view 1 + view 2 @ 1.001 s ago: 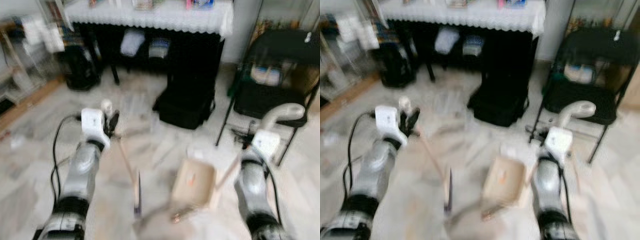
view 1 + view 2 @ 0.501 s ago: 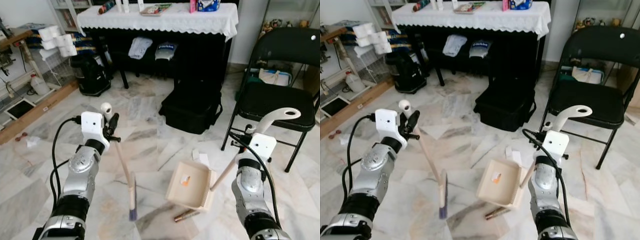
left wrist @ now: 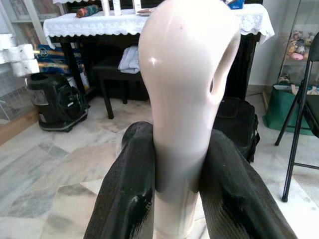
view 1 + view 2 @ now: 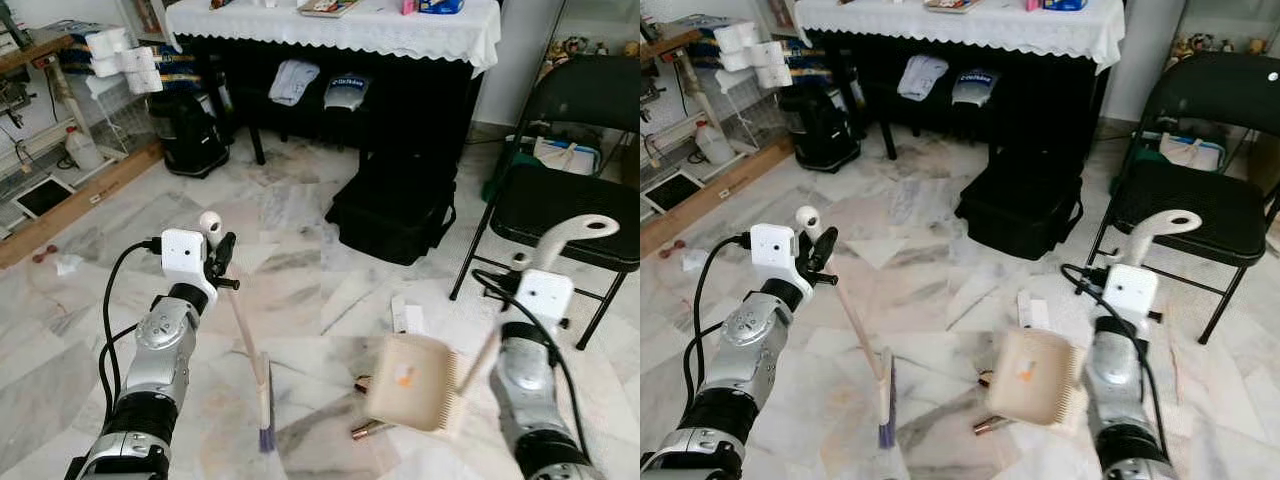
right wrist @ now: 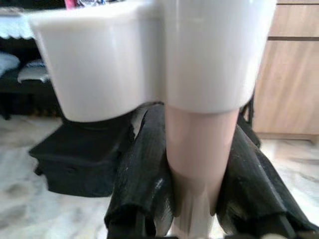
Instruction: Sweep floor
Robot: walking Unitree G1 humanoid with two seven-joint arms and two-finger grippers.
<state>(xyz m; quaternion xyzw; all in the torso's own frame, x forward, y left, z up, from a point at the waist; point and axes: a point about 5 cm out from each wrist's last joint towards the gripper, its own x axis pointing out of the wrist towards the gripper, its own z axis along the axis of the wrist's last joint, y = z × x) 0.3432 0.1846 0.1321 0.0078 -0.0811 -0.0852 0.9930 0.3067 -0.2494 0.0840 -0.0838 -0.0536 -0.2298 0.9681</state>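
Note:
My left gripper (image 4: 223,264) is shut on the pale handle of a broom (image 4: 248,340). The broom slants down to purple bristles (image 4: 266,436) resting on the marble floor. In the left wrist view both black fingers (image 3: 128,191) clamp that handle (image 3: 183,94). My right gripper (image 5: 195,199) is shut on the beige dustpan's handle (image 5: 199,144). The dustpan (image 4: 412,395) hangs tilted just above the floor, with an orange scrap (image 4: 404,379) inside. A brown stick-like piece of litter (image 4: 362,430) lies beside the pan, between it and the bristles.
White paper scraps (image 4: 405,316) lie on the floor beyond the dustpan. A black bag (image 4: 395,205) sits ahead, in front of a table with a white lace cloth (image 4: 340,25). A black folding chair (image 4: 570,195) stands right; a black vacuum (image 4: 190,130) and shelves stand left.
The blur has cleared. The right arm has carried the dustpan to the right and tilted it more steeply, uncovering floor beside it. The broom has stayed almost still.

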